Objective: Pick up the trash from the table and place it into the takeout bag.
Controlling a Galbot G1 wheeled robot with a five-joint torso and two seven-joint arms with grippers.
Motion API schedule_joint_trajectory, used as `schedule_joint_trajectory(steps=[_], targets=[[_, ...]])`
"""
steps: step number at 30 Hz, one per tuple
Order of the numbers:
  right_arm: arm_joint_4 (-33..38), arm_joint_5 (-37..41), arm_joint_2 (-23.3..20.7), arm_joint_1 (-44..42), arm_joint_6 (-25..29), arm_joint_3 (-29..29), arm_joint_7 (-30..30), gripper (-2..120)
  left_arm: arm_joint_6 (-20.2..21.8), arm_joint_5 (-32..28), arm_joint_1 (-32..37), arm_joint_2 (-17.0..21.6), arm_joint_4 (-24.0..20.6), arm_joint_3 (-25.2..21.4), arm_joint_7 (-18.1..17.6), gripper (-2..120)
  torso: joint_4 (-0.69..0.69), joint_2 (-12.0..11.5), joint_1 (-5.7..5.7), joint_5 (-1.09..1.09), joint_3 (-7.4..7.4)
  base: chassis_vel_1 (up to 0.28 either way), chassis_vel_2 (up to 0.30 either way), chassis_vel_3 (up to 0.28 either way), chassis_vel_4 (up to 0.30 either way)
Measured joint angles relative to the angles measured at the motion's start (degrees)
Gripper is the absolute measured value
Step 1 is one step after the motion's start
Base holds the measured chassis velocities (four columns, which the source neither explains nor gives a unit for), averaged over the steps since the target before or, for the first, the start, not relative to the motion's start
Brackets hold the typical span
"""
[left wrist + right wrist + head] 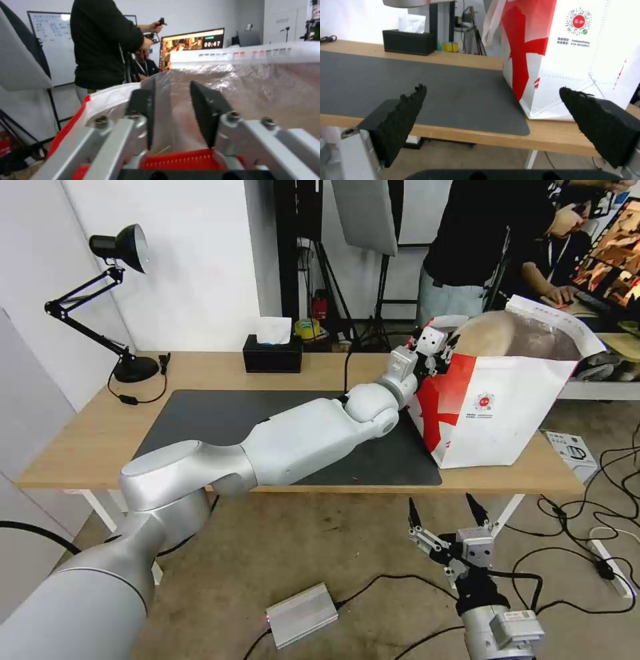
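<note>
Risk at this moment comes, I judge, from the left gripper, which sits at the rim of the boxy white takeout bag with red side panels and silver foil lining: it could catch the rim or the foil and tip the bag on the long light-wood table. Its fingers are spread a little with nothing between them, pointing into the foil mouth. A beige rounded thing, probably the paper bowl, lies inside the bag just beyond this gripper. The right gripper is held just in front of the table's front edge, spread wide and empty, near the bag's front.
</note>
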Motion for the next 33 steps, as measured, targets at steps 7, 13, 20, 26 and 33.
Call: schedule_joint_trajectory(steps=[7,13,20,26,33], targets=[[0.00,0.00,0.00,0.00,0.00,0.00,0.00,100,-0.07,-0.88,-0.57,1.62,-2.60,-0.05,-1.80,64,0.00,0.00,0.00,0.00,0.00,0.000,0.000,0.000,0.000],[0.00,0.00,0.00,0.00,0.00,0.00,0.00,100,-1.40,-0.91,-0.81,3.89,-5.16,-0.09,-3.66,84,0.00,0.00,0.00,0.00,0.00,0.000,0.000,0.000,0.000],[0.00,0.00,0.00,0.00,0.00,0.00,0.00,100,-2.22,2.11,-0.13,8.95,-11.03,-2.18,-7.46,99,0.00,0.00,0.00,-0.01,0.00,0.000,0.000,0.000,0.000],[0.00,0.00,0.00,0.00,0.00,0.00,-0.01,100,-2.67,8.18,3.24,15.18,-18.04,-3.37,-10.04,100,0.01,0.00,0.00,-0.02,0.00,0.000,0.000,0.000,0.000],[0.00,0.00,0.00,0.00,0.00,0.00,0.00,100,-3.37,13.74,8.43,20.47,-23.23,-6.55,-11.11,100,0.00,0.00,0.00,-0.01,0.00,0.000,0.000,0.000,0.000]])
